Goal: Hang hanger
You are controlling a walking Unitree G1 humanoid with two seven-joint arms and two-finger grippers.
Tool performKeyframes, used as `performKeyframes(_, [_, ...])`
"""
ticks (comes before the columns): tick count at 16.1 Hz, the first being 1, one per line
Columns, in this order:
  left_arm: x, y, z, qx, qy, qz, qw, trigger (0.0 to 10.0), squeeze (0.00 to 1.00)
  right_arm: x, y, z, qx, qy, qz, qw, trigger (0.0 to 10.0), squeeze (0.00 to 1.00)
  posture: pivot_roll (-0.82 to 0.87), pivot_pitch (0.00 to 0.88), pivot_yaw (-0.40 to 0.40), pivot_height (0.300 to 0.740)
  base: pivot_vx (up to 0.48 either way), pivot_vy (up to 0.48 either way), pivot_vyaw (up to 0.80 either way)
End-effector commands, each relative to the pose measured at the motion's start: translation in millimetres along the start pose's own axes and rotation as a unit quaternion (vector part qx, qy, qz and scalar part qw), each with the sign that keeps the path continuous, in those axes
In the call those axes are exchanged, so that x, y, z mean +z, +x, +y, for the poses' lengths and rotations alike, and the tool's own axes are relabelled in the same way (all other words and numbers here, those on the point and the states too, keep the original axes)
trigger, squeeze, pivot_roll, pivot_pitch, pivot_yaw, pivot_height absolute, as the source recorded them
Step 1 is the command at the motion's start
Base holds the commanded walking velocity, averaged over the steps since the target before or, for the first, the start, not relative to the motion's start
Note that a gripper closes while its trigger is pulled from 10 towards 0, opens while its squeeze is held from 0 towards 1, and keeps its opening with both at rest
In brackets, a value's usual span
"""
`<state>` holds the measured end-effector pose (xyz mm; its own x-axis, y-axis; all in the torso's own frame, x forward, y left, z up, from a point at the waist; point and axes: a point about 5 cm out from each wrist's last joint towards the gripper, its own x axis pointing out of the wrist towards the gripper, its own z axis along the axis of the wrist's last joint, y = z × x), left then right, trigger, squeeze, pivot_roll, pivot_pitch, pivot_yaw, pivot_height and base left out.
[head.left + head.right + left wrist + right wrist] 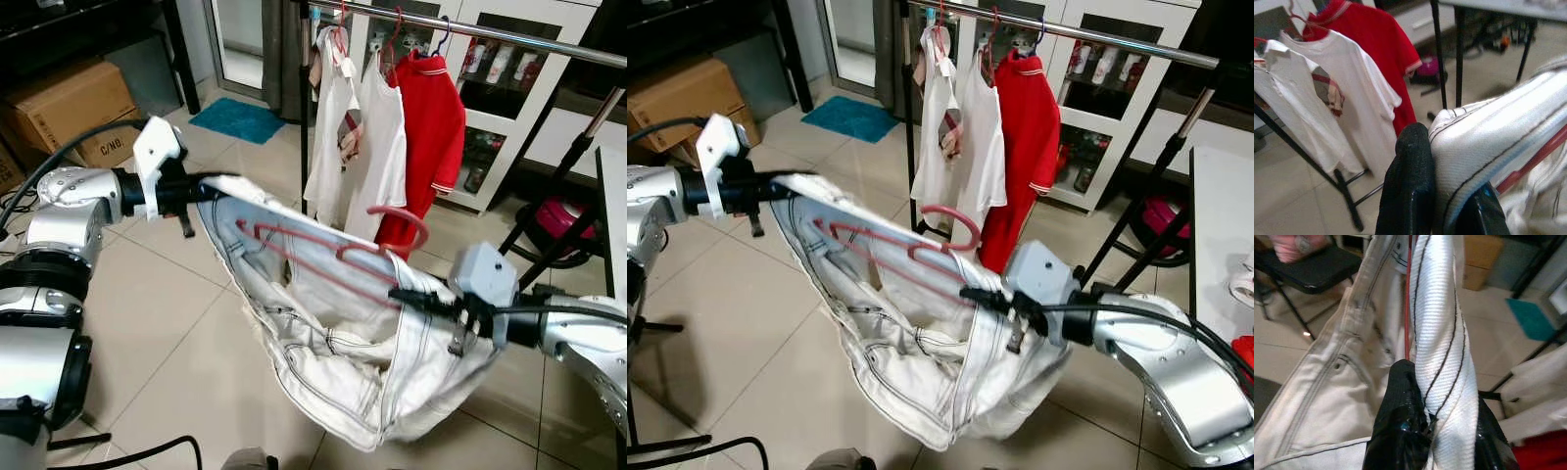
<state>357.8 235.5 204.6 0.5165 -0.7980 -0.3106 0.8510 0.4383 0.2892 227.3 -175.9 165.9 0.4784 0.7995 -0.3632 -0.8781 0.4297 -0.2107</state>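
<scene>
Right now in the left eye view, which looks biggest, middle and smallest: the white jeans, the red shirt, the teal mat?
1. white jeans, biggest, but they hang nearest the camera, so that helps.
2. red shirt, on the rail farther back.
3. teal mat, smallest, though far away.

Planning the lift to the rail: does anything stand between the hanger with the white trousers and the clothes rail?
Nothing visible blocks the way. The red hanger is held up by right gripper, below the rail. Hung shirts crowd the rail's near end.
</scene>
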Motion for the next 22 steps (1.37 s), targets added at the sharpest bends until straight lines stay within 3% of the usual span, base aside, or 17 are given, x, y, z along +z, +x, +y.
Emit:
performKeyframes(1, [-12.9, -56.8, 21.2, 0.123, -0.006, 0.061, 0.991, 0.0, 0.00, -11.1, -28.0, -14.3, -0.020, 0.020, 0.035, 0.999, 0.0, 0.00, -0.03, 0.000, 0.002, 0.740, 0.000, 0.000, 0.00])
performKeyframes(5, [-22.1, -64.9, 23.7, 0.174, -0.023, 0.051, 0.983, 0.0, 0.00, -17.8, -34.7, -6.0, 0.047, 0.027, 0.055, 0.997, 0.0, 0.00, -0.03, 0.000, -0.001, 0.740, 0.000, 0.000, 0.00])
performKeyframes(6, [-27.8, -69.0, 22.0, 0.180, -0.035, 0.049, 0.982, 0.0, 0.00, -18.3, -37.0, -8.5, 0.044, 0.038, 0.043, 0.997, 0.0, 0.00, -0.03, 0.000, -0.002, 0.740, 0.000, 0.000, 0.00])
performKeyframes(7, [-39.5, -76.7, 18.4, 0.197, -0.078, 0.039, 0.977, 0.0, 0.00, -15.2, -41.0, -13.4, 0.033, 0.072, 0.001, 0.997, 0.0, 0.00, -0.03, 0.000, -0.004, 0.740, 0.000, 0.000, 0.00])
performKeyframes(11, [-65.2, -77.9, 5.4, 0.219, -0.151, 0.024, 0.964, 0.0, 0.00, -4.3, -43.5, -20.3, 0.018, 0.120, -0.078, 0.990, 0.0, 0.00, -0.03, 0.000, -0.004, 0.740, 0.000, 0.000, 0.00])
performKeyframes(15, [-88.0, -77.2, -9.1, 0.247, -0.226, -0.009, 0.942, 0.0, 0.00, 0.1, -47.4, -22.5, 0.011, 0.156, -0.124, 0.980, 0.0, 0.00, -0.03, 0.000, -0.002, 0.740, 0.000, 0.000, 0.00])
performKeyframes(18, [-93.7, -76.9, -13.1, 0.255, -0.254, -0.025, 0.933, 0.0, 0.00, 3.2, -48.9, -25.7, 0.001, 0.170, -0.149, 0.974, 0.0, 0.00, -0.03, 0.000, -0.001, 0.740, 0.000, 0.000, 0.00])
performKeyframes(19, [-95.1, -72.3, -16.8, 0.243, -0.268, -0.044, 0.931, 0.0, 0.00, 8.4, -47.7, -31.3, -0.023, 0.186, -0.185, 0.965, 0.0, 0.00, -0.03, 0.000, -0.003, 0.740, 0.000, 0.000, 0.00])
performKeyframes(22, [-93.7, -43.1, -29.4, 0.179, -0.253, -0.061, 0.949, 0.0, 0.00, 22.2, -37.3, -39.3, -0.069, 0.239, -0.275, 0.929, 0.0, 0.00, -0.03, 0.000, -0.004, 0.740, 0.000, 0.000, 0.00])
